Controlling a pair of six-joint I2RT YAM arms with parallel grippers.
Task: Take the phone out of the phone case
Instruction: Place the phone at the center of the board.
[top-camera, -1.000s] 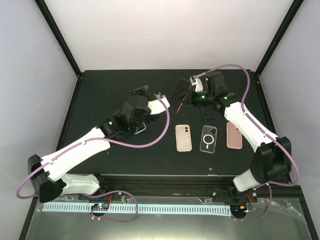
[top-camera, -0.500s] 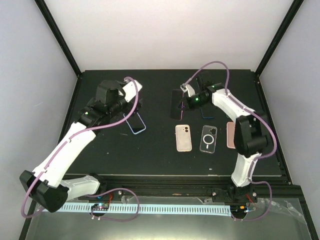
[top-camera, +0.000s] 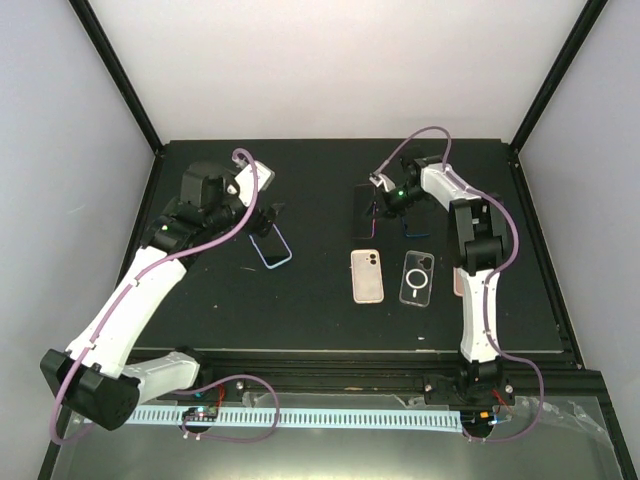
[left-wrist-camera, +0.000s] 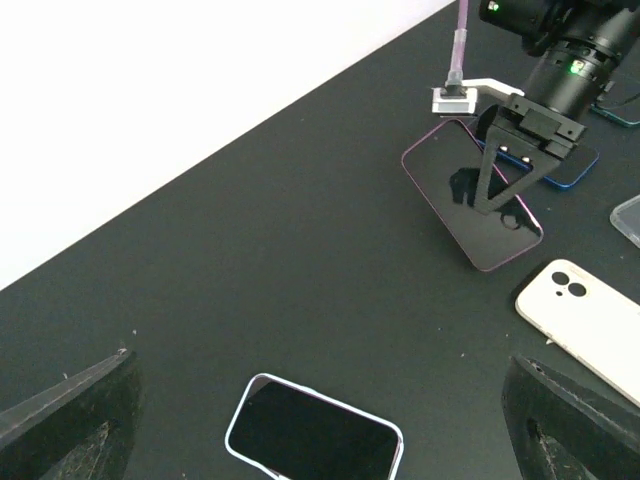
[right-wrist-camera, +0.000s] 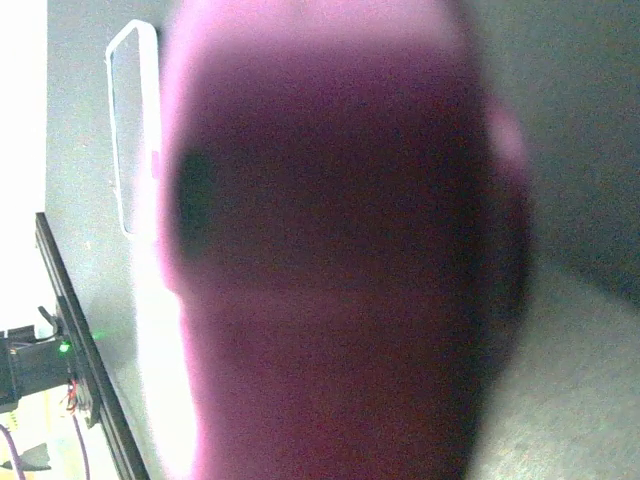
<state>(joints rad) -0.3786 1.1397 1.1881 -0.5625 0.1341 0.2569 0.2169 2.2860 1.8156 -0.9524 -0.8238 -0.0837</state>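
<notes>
Since a second ago the left arm has swung off the case (top-camera: 271, 250) and back to the left. Its tool (top-camera: 268, 214) stands spread wide, clear of the case, which lies flat on the desk (top-camera: 300, 310). The right arm has folded tighter, and its tool (left-wrist-camera: 500, 187) is pressed together on the phone (left-wrist-camera: 450, 185), held tilted well right of the case; we cannot tell whether its low end touches the desk. The phone is a glossy black slab with rounded corners and a thin pink rim. The case is a rounded rectangle with a pale lilac rim, dark inside. Near the phone lie a white case (top-camera: 367, 276) and a clear one (top-camera: 417, 278) marked with a ring
</notes>
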